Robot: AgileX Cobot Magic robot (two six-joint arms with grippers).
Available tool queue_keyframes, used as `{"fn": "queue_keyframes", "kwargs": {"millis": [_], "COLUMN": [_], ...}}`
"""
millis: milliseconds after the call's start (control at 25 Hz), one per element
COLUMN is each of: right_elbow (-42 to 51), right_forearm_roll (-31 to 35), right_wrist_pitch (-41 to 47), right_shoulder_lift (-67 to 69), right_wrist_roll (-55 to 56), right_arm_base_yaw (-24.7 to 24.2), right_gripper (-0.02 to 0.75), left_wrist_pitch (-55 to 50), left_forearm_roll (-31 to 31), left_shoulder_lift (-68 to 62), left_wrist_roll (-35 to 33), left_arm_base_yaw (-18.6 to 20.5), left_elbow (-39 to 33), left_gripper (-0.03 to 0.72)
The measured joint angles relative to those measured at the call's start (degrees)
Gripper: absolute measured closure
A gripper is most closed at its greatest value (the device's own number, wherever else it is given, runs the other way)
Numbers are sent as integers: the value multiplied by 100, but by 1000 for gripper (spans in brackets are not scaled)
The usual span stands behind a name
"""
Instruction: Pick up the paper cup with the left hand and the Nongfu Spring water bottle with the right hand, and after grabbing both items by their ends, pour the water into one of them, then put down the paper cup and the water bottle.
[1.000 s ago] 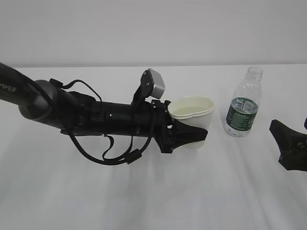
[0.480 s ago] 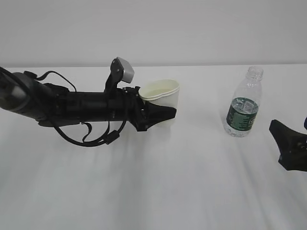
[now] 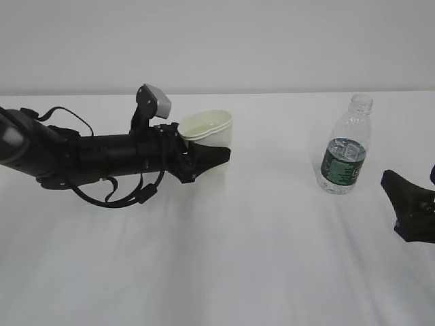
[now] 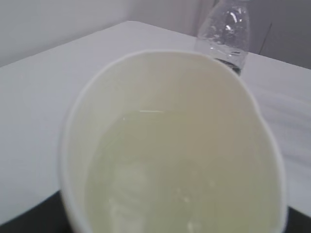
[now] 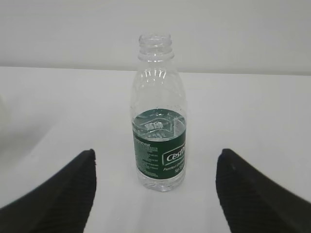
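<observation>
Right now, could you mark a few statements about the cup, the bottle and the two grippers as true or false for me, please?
1. The left hand is closed on the paper cup. True.
2. The paper cup is empty. False: the left wrist view shows clear water inside it.
3. The green-labelled water bottle stands upright on the table with no cap. True.
4. The right hand is gripping the bottle. False: its fingers are spread wide, clear of the bottle on both sides.
5. The cup and the bottle are touching. False: bare table lies between them in the exterior view.
</observation>
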State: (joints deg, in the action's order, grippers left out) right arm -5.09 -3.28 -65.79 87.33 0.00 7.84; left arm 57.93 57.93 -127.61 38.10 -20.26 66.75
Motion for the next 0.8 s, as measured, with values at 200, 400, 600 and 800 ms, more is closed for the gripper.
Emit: {"fn": "queue_keyframes", "kwargs": {"millis": [200, 400, 600, 800], "right_elbow": [0, 0, 0, 0], "right_forearm_roll": [0, 0, -40, -49], "right_wrist_pitch": [0, 0, 0, 0], "right_shoulder_lift": [0, 0, 0, 0], "right_wrist_roll": [0, 0, 0, 0], "right_arm_base_yaw": [0, 0, 0, 0], "right_gripper": [162, 162, 162, 162], "left_wrist_pitch": [33, 110, 203, 583], "left_forearm_roll": [-291, -699, -1410, -2378], "left_shoulder_lift": [0, 0, 0, 0], "left_wrist_roll": [-224, -581, -1099, -1585], "left_arm_base_yaw": [175, 292, 381, 481], "left_elbow": [-197, -449, -865, -1317], "left_gripper": [259, 259, 259, 259]}}
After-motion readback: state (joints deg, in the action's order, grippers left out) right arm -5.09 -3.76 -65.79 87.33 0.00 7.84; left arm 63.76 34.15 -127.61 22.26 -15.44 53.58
